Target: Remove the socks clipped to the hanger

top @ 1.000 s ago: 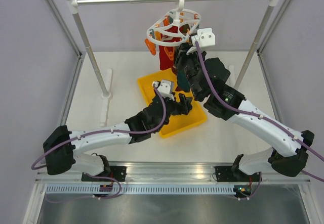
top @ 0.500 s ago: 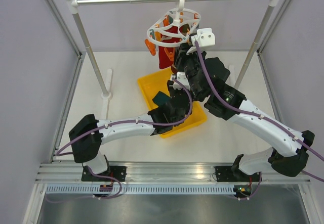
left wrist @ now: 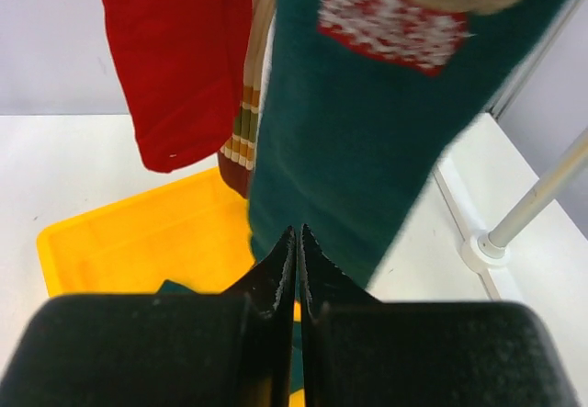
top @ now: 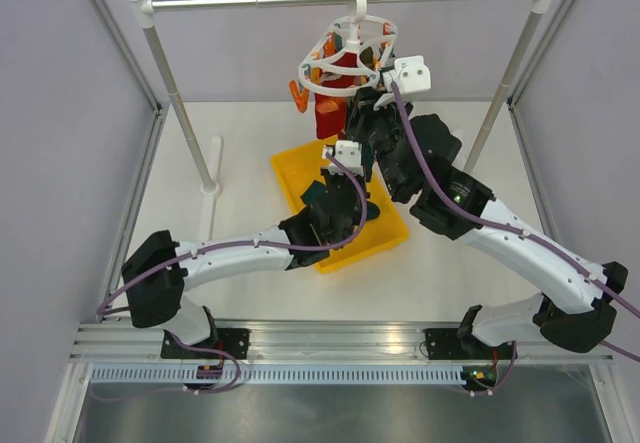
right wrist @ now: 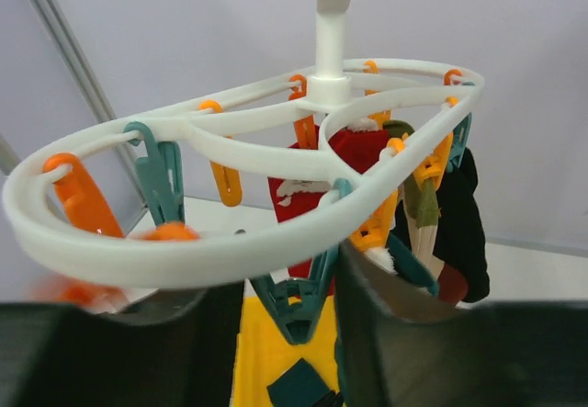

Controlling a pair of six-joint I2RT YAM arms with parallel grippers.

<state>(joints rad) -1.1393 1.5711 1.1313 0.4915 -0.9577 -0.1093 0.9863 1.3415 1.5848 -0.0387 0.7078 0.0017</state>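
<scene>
The hanger (top: 354,33) hangs by its hook from the rail (top: 250,1), with a red sock (left wrist: 184,58), a teal sock (left wrist: 367,150) and a black sock (right wrist: 459,219) clipped beneath its ring. Below it sits a yellow tray (top: 300,173). Under the hanger the left gripper (left wrist: 296,242) is clenched, its tips meeting at the teal sock's lower edge, though I cannot tell whether cloth is pinched between them. The right gripper (right wrist: 289,297) is up at the hanger's ring, released, its fingers standing apart on either side of a teal clip (right wrist: 296,315).
</scene>
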